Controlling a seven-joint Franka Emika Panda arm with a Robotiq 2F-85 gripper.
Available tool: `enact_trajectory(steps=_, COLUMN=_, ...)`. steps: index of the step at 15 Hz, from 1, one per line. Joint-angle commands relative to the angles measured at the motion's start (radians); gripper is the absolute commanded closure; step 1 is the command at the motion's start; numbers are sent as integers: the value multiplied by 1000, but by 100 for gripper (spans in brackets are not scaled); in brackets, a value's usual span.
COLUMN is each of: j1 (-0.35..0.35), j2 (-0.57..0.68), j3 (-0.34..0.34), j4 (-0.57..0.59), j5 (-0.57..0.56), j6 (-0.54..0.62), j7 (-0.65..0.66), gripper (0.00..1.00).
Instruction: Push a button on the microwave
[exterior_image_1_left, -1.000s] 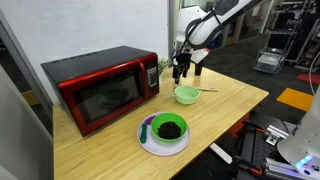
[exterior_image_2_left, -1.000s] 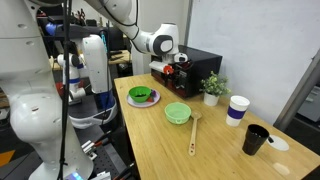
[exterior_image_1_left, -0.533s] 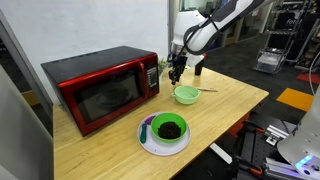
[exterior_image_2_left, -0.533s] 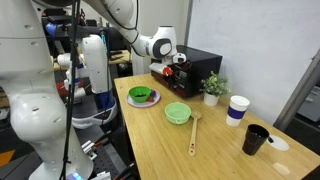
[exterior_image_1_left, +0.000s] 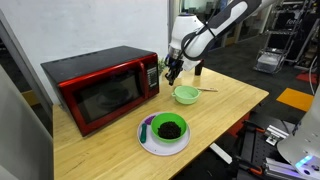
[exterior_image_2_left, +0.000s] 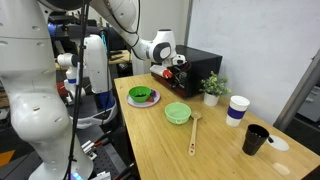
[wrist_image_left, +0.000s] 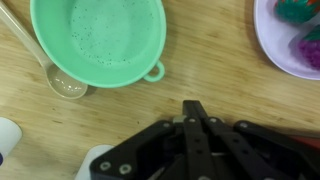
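Note:
The glossy red microwave stands at the back of the wooden table, its dark glass door and narrow control strip facing the front. From behind it appears as a dark box. My gripper hangs just to the right of the control strip, a little above the tabletop, and does not touch it. In the wrist view the gripper is shut, both fingers pressed together with nothing between them, over bare wood.
A green bowl with a wooden spoon lies beside the gripper. A white plate of toy food sits nearer the front. A small plant, a white cup and a black cup stand further along.
The fingers have gone from wide open to fully shut. The gripper has shifted slightly toward the microwave's control strip.

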Motion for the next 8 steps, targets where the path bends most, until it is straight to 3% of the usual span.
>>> enact_trajectory(steps=1, j1=5, j2=39, j3=-1, j4=40, j5=-24, j6=31, j7=26, gripper=100)
enact_trajectory(steps=8, j1=0, j2=18, j3=3, j4=25, j5=1, j6=12, j7=6, gripper=99)
